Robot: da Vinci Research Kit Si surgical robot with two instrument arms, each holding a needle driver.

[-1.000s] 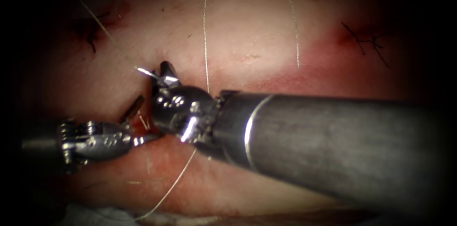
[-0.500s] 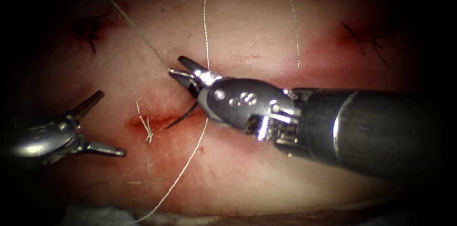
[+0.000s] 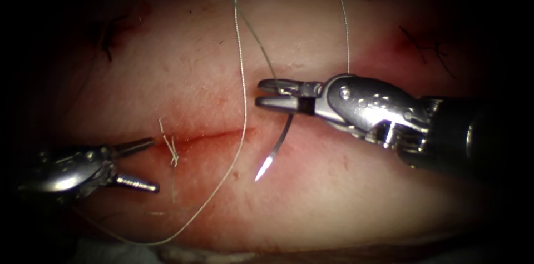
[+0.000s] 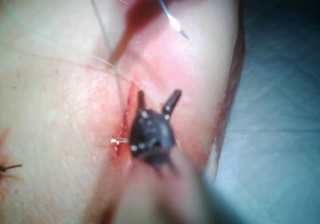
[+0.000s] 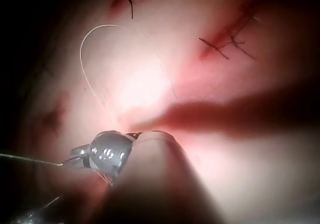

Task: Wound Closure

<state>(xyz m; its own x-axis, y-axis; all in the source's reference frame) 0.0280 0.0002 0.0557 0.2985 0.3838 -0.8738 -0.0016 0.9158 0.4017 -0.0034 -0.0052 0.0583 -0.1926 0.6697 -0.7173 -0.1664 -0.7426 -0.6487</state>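
holding the needle (image 3: 278, 144) near its thread end, clear of the tissue (image 3: 183, 75) at the cut's (image 3: 211, 135) 3 o'clock end, before driving it in, the right tool (image 3: 278, 94) must regrip; left tool (image 3: 136, 167) fingers wide, empty.

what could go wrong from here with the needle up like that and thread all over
The right end effector grips the needle near its thread end only, clear of the tissue; it may swivel in the grip. The thread loops across the cut and could snag the open, empty left end effector. The free tip might scratch the tissue.
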